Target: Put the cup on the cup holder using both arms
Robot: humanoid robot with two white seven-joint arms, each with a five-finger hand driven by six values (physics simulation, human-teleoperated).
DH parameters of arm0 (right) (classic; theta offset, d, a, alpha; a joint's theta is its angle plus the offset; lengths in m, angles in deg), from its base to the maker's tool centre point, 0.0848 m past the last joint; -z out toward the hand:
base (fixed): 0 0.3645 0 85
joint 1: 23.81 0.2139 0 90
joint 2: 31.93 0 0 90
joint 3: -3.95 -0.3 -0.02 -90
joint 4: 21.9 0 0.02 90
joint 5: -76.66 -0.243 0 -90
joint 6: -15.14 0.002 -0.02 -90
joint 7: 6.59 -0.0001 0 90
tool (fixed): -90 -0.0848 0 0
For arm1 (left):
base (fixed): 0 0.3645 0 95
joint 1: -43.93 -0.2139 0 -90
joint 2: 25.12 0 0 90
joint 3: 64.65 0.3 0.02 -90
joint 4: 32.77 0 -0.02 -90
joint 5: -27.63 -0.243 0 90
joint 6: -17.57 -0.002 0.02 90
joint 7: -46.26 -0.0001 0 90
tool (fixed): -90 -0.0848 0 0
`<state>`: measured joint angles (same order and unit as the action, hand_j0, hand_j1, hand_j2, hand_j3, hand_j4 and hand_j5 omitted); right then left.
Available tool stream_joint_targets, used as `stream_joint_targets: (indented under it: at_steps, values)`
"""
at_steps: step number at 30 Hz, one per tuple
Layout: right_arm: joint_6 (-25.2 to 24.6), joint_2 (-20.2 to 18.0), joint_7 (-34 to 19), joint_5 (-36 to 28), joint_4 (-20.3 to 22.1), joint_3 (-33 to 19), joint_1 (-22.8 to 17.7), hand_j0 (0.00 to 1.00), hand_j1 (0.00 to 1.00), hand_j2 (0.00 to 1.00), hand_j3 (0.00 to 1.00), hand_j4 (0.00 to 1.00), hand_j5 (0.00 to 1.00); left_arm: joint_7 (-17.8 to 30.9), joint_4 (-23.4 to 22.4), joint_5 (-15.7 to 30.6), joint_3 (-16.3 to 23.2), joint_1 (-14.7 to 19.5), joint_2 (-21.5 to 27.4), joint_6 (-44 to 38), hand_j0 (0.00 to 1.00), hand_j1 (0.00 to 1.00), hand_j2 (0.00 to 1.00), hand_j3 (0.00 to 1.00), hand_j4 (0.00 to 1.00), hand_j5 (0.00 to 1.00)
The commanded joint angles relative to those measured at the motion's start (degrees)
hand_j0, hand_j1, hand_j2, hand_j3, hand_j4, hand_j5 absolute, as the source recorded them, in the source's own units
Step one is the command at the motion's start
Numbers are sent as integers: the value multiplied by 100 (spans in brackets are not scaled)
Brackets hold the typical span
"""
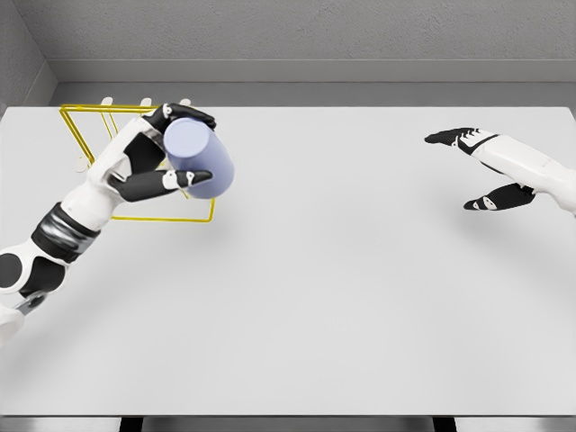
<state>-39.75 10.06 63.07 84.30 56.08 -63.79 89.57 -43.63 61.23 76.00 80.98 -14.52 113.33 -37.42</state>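
A pale lavender cup [200, 157] lies tilted in my left hand [171, 148], whose black fingers wrap around it from above and below. It hovers over the yellow wire cup holder [90, 135] at the table's far left, which has white pegs along its back; my arm hides much of the frame. My right hand [477, 171] floats over the table's right side, far from the cup, with its fingers spread and nothing in it.
The white table [342, 297] fills the view, with a grey wall behind it and a corner at the upper left. The table's front edge runs along the bottom of the picture.
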Motion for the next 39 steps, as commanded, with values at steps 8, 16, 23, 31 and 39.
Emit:
stream_joint_targets:
  at_steps: [8, 16, 23, 31, 39]
  values:
    - [-11, -7, 3, -43, 24, -3, 0, 100, 100, 100, 100, 100, 100, -2, -162, 76, -52, 18, 6, 0, 57, 57, 57, 57, 57, 57]
    - [-11, -16, 3, -43, 15, -3, 0, 100, 100, 100, 100, 100, 100, -2, -356, 76, -52, 62, -20, 0, 57, 57, 57, 57, 57, 57]
    - [-11, -16, 3, -43, 24, -3, -9, 100, 100, 100, 100, 100, 100, -2, -435, 85, -61, 62, -64, 0, 57, 57, 57, 57, 57, 57]
    - [-11, -25, 3, -43, 24, -82, -79, 100, 100, 100, 100, 100, 100, -2, -426, 120, -122, 70, -55, 0, 57, 57, 57, 57, 57, 57]
    - [-11, -33, 3, -43, 15, -90, -88, 100, 100, 100, 100, 100, 100, -2, -391, 156, -140, 132, -20, 0, 58, 58, 58, 58, 58, 58]
